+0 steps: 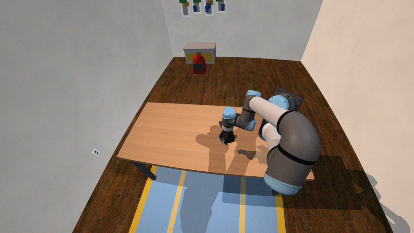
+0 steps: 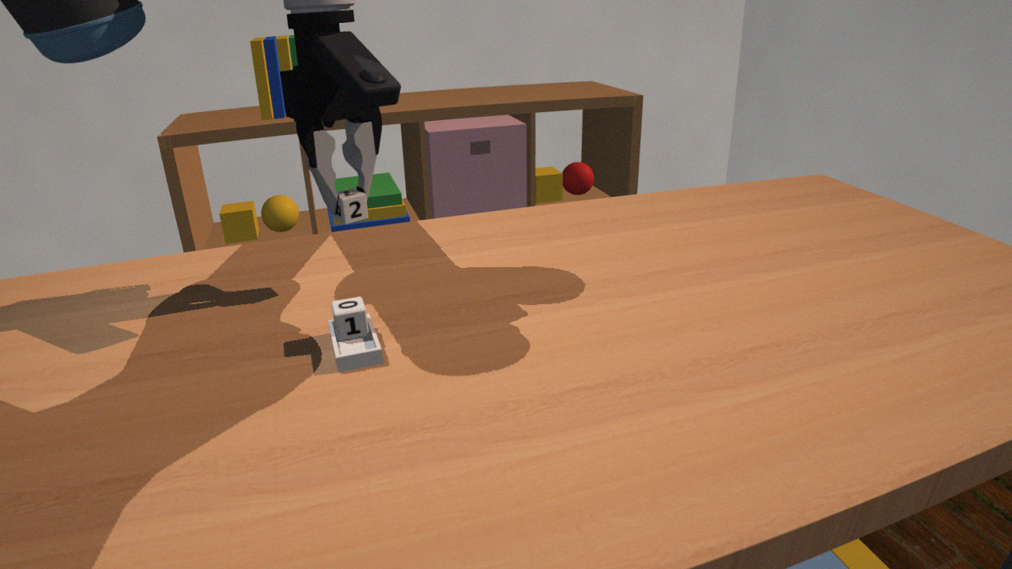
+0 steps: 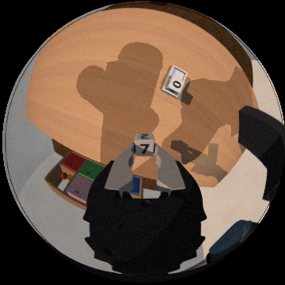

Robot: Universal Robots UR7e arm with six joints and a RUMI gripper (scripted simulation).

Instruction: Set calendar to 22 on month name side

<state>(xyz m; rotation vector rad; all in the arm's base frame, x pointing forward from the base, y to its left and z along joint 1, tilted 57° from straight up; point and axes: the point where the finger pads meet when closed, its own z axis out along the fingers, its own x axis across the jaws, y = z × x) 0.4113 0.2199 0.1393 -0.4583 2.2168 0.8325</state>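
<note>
My gripper (image 2: pixel 351 201) is shut on a white number cube (image 2: pixel 353 206) and holds it high above the table. The cube shows an upright 2 in the exterior view and a 7 in the wrist view (image 3: pixel 145 148). Below and nearer the camera, a small white tray (image 2: pixel 356 348) sits on the table. A second cube (image 2: pixel 349 318) sits in the tray's far slot, with 1 on its side and 0 on top. The tray's near slot holds nothing. The tray and cube also show in the wrist view (image 3: pixel 175 82). In the top view the gripper (image 1: pixel 226 138) hangs over the table and the arm hides the tray.
A wooden shelf (image 2: pixel 403 152) stands behind the table with a pink box (image 2: pixel 475 164), coloured blocks, a yellow ball (image 2: pixel 280 212) and a red ball (image 2: pixel 578 177). The arm's base (image 1: pixel 285 102) sits at the table's right end.
</note>
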